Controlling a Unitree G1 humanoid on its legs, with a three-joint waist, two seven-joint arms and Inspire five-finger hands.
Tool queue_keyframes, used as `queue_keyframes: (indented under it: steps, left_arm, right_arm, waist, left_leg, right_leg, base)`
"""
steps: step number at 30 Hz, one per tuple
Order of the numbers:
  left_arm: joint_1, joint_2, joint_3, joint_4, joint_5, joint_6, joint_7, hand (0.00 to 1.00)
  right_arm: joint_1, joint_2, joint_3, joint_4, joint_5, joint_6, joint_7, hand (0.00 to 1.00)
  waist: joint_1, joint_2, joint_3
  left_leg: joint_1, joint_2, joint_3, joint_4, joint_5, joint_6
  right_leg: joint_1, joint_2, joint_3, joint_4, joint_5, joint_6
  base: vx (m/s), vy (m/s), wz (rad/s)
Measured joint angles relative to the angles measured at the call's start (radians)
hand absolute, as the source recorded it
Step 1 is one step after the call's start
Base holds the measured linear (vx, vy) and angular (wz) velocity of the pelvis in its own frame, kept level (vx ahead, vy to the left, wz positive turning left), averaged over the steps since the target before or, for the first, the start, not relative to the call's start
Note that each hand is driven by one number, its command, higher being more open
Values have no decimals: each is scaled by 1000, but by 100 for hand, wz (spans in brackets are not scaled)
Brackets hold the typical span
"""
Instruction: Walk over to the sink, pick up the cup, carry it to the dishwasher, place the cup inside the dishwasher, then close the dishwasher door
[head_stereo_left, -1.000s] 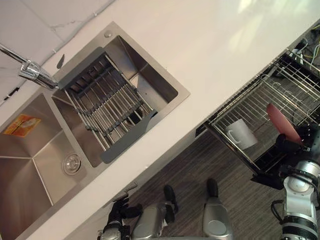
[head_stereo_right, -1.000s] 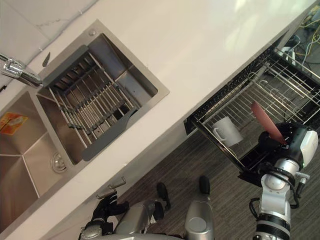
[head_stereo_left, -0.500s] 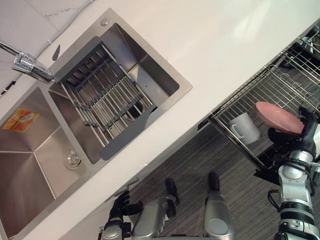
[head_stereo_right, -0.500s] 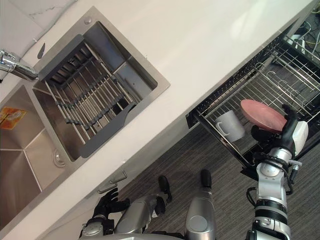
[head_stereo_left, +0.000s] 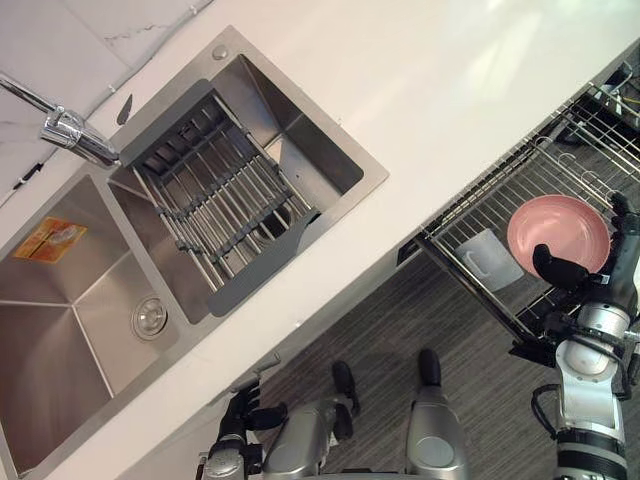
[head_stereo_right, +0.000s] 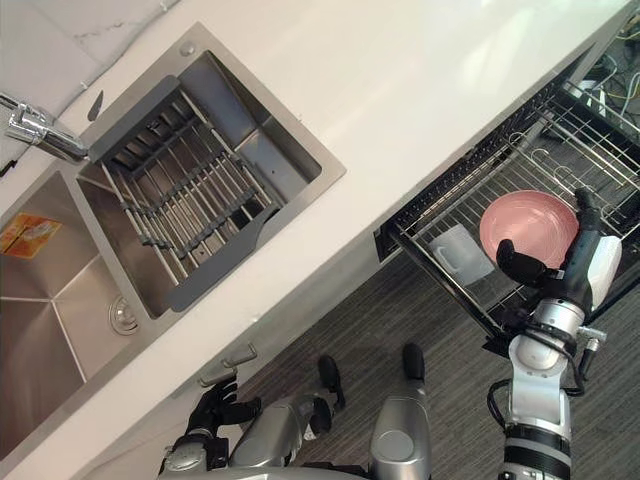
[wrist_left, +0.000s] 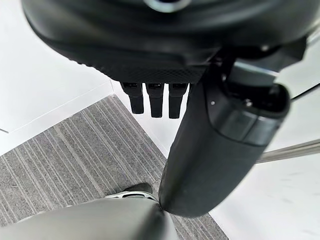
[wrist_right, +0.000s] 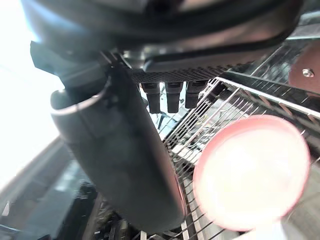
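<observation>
The white cup (head_stereo_left: 489, 261) lies in the front corner of the pulled-out dishwasher rack (head_stereo_left: 470, 212), below the counter edge. Right beside it in the rack a pink plate (head_stereo_left: 558, 227) lies flat, face up. My right hand (head_stereo_left: 606, 272) is at the plate's near rim, thumb over the edge and fingers along its right side, clear of the cup. In the right wrist view its thumb (wrist_right: 120, 160) and fingers are straight, with the plate (wrist_right: 250, 170) past them on the wire rack. My left hand (head_stereo_left: 240, 420) hangs open low by the cabinet front.
A white counter (head_stereo_left: 420, 90) runs diagonally above the rack. At the left it holds a double steel sink (head_stereo_left: 60, 320), a grey drying rack (head_stereo_left: 215, 215) over the right basin, and a faucet (head_stereo_left: 70, 130). Dark striped floor (head_stereo_left: 400, 320) lies before the cabinets.
The pink plate has tipped from standing on edge to lying flat in the rack, and my right hand has opened. The cup now shows as a flatter shape. The camera shifted slightly.
</observation>
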Motion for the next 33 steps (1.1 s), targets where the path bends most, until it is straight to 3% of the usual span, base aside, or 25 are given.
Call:
queue_keyframes:
  steps: [8, 15, 19, 24, 26, 33]
  left_arm:
    - [0, 27, 27, -1, 3, 8, -19, 90]
    - [4, 27, 71, 1, 8, 25, -29, 90]
    - [13, 26, 95, 1, 8, 28, -29, 90]
    - [27, 23, 122, 31, 9, 44, -27, 90]
    - [46, 17, 146, 31, 9, 45, -27, 90]
    - [95, -6, 187, 29, 6, 65, -27, 90]
  right_arm:
    - [43, 77, 16, -139, 60, -39, 52, 90]
    - [106, 138, -21, -231, 78, -71, 76, 90]
    - [118, 195, -88, -234, 147, -71, 76, 90]
    - [200, 221, -150, -204, 266, -84, 75, 90]
    - [227, 234, -194, -134, 357, -91, 75, 90]
    - [307, 283, -240, 13, 629, -91, 94, 90]
  waist:
    - [-1, -72, -26]
    - [-1, -115, -70]
    - [-2, -130, -84]
    - [-1, -146, -151]
    - [0, -155, -195]
    - [0, -159, -256]
  left_leg:
    - [23, -2, 4, -13, 8, 5]
    - [61, -5, -3, -40, 8, 5]
    - [78, -6, -4, -48, 7, 4]
    - [95, -11, -5, -54, 7, 3]
    - [99, -11, -4, -57, 6, 2]
    - [133, -3, 25, -79, 4, -3]
  right_leg:
    - [29, -1, 8, -35, 18, -1]
    - [72, 0, 1, -64, 19, -1]
    - [87, 0, 1, -68, 18, -2]
    - [108, 1, -1, -84, 18, -2]
    - [110, 1, -1, -86, 17, -3]
    - [116, 4, 23, -77, 8, -10]
  base:
    - [-42, 1, -2]
    - [14, -4, 2]
    - [3, -1, 2]
    - [0, 0, 0]
    - [-16, -7, -1]
    - [-23, -4, -12]
